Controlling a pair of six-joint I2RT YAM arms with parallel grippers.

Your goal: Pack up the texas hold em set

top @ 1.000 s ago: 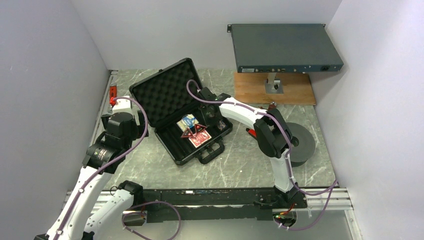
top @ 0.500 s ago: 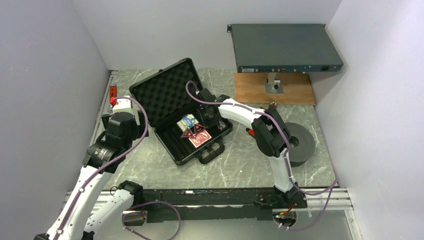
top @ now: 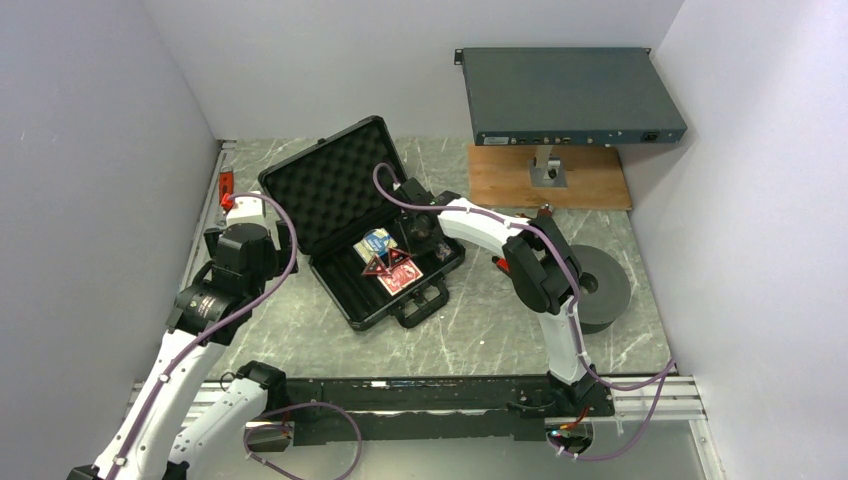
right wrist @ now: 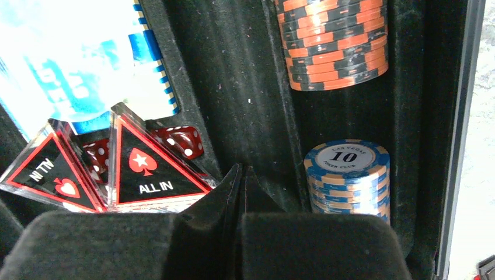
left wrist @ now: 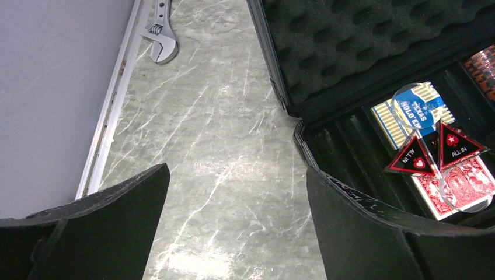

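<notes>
Right wrist view alone itemises, in the open briefcase (top: 338, 195) on the bench (top: 480, 330), orange-black chip roll (right wrist: 333, 44), blue 10 chip stack (right wrist: 348, 175), red dice (right wrist: 181, 142) and ALL IN tokens (right wrist: 146, 172) below the right hand (right wrist: 241, 174), fingers pressed together on nothing; left wrist view adds wrench (left wrist: 160, 44) and left hand (left wrist: 234, 172) spread wide; positions unchanged from the earlier frame.

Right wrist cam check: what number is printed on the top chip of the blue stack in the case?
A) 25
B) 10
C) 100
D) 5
B: the blue chip stack shows 10 in the white centre of its top chip, between the words LAS VEGAS and POKER CLUB. It sits in the same slot as the orange-and-black chip roll.
</notes>
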